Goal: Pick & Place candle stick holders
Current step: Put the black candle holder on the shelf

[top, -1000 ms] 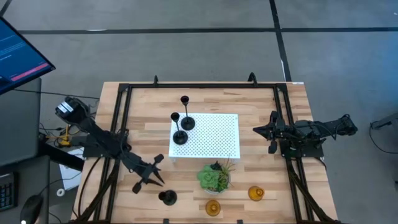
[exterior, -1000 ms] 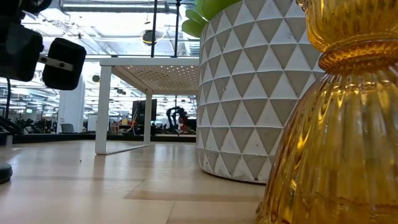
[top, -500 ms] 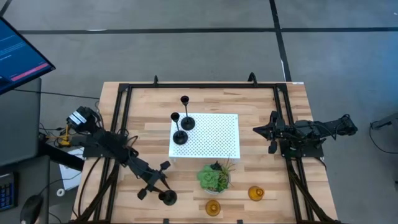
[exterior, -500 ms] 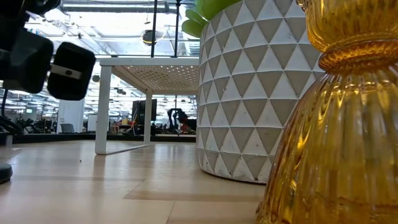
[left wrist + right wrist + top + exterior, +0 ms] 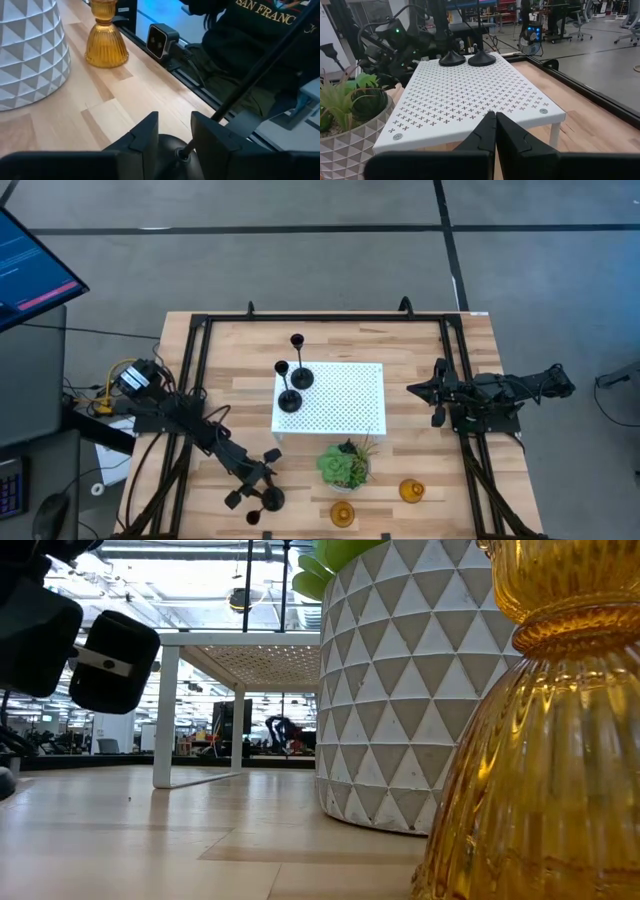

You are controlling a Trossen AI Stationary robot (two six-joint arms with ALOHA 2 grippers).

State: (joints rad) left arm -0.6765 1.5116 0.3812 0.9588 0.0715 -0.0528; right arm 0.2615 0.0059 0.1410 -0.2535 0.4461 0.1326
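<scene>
A black candle stick holder leans on its round base near the table's near edge. It also shows in the left wrist view, with its thin stem rising. My left gripper is open and low over it, one finger on each side of the stem. Two more black holders stand on the white perforated stand. Two amber holders stand near the near edge. My right gripper is shut and empty at the right. My left gripper's fingers come down slanting on either side of the holder's stem, just above its base. The stem stands close to one finger. I cannot tell whether that finger touches it. The holder leans toward the table's near edge.
A green plant in a white faceted pot stands between the stand and the amber holders. A black frame rail runs around the table. A small camera sits on the near rail, and a person in a dark top sits beyond it.
My left gripper has gone toward the table's near edge and down to the lone black holder, turning a little on the way. It now straddles the stem. Its fingers are a little wider open than before. The holder has tipped toward the near edge.
</scene>
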